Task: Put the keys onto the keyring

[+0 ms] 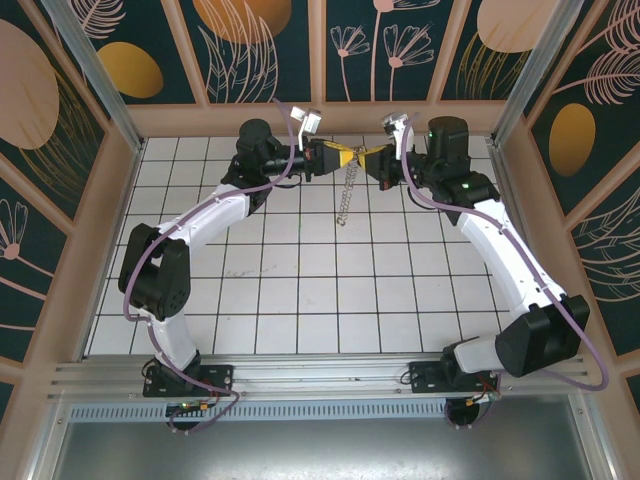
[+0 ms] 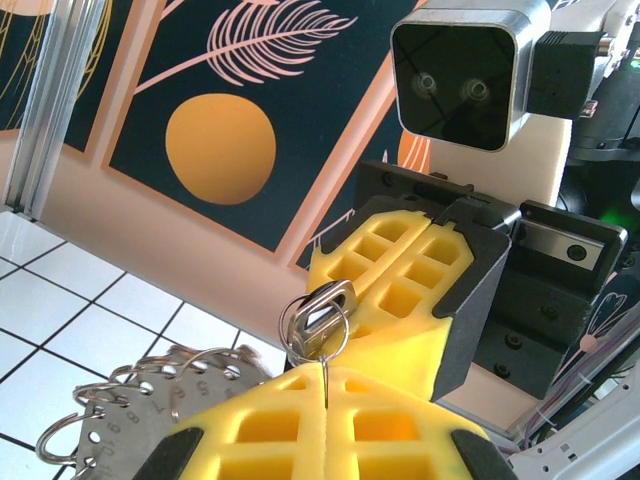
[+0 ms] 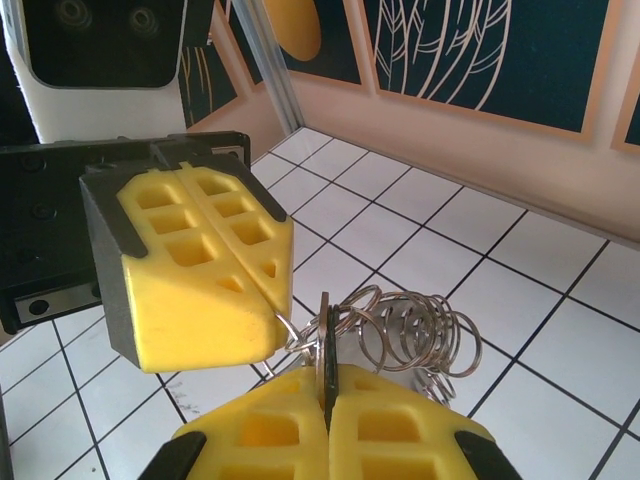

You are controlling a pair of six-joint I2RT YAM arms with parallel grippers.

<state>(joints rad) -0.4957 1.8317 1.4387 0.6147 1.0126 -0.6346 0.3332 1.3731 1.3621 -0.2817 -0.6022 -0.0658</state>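
At the back middle of the table my left gripper (image 1: 338, 156) and right gripper (image 1: 366, 158) meet tip to tip above the tiles. The left gripper (image 2: 326, 385) is shut on one thin wire ring (image 2: 300, 335) of the keyring. From there the keyring hangs as a string of silver rings (image 1: 345, 197) with a metal tag (image 2: 130, 430). The right gripper (image 3: 327, 385) is shut on the key (image 3: 325, 335), seen edge-on as a black and a silver layer. The key's slotted silver end (image 2: 327, 303) lies against the pinched ring. I cannot tell whether the ring passes through the slot.
The white tiled floor (image 1: 300, 290) is walled by a pink frame (image 1: 95, 225) and dark patterned panels. The back wall (image 1: 330, 118) is close behind both grippers. The hanging rings (image 3: 430, 330) reach down towards the tiles below the grippers.
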